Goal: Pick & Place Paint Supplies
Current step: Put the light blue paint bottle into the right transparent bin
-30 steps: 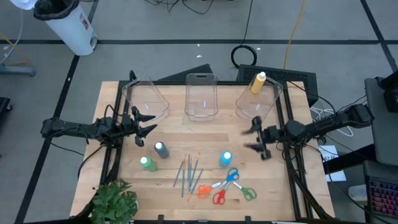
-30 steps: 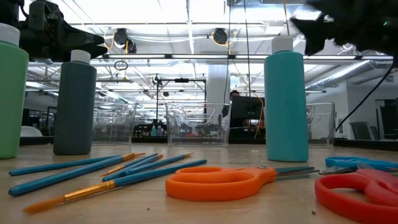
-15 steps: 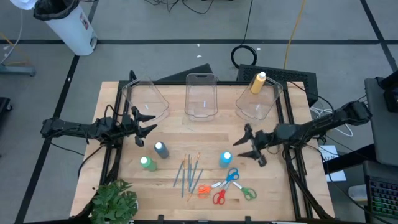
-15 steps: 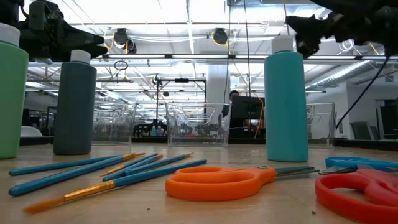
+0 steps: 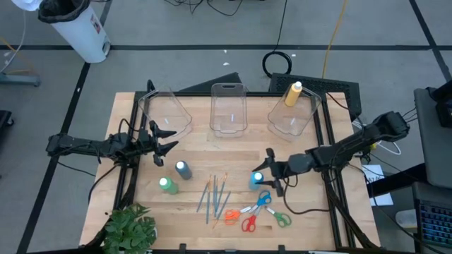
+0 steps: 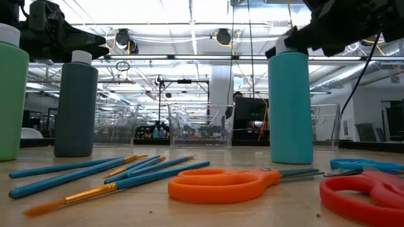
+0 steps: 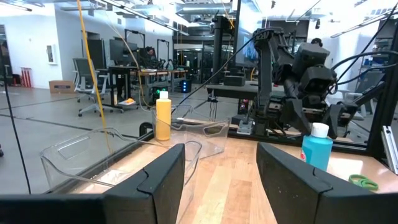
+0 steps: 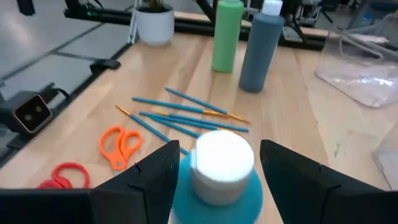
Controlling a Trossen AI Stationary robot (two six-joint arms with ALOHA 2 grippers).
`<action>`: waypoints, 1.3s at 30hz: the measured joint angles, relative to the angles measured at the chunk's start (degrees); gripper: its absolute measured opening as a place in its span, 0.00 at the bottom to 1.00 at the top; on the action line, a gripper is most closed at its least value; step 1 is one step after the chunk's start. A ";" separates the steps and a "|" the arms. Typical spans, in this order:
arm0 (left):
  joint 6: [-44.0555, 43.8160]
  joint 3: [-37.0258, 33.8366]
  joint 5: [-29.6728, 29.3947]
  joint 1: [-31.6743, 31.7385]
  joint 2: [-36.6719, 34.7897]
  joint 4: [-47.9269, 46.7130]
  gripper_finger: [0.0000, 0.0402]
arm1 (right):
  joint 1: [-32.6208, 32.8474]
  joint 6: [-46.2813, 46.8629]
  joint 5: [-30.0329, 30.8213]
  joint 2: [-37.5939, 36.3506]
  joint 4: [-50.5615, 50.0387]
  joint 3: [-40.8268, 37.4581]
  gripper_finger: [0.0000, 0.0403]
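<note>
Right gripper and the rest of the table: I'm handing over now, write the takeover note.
Right gripper: open, astride the blue bottle's cap, not closed on it.
Left gripper: open, empty, waiting near the left bin.
Done: yellow bottle stands in the right bin.
Left: blue, green bottle, grey-blue bottle, brushes, scissors, all on the table.

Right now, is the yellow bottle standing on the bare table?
No, the yellow bottle stands inside the clear bin at the table's far right.
</note>
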 joint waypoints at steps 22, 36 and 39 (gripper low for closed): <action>0.00 0.00 0.00 0.01 0.00 -0.01 0.52 | 0.01 3.57 1.24 -7.53 -8.34 1.23 0.25; 0.00 0.00 -0.01 0.02 -0.02 -0.02 0.52 | -0.01 8.18 5.77 -11.22 -16.57 2.64 0.25; 0.00 0.00 -0.01 0.02 -0.02 0.00 0.52 | -0.03 7.42 5.73 -12.32 -16.49 4.33 0.25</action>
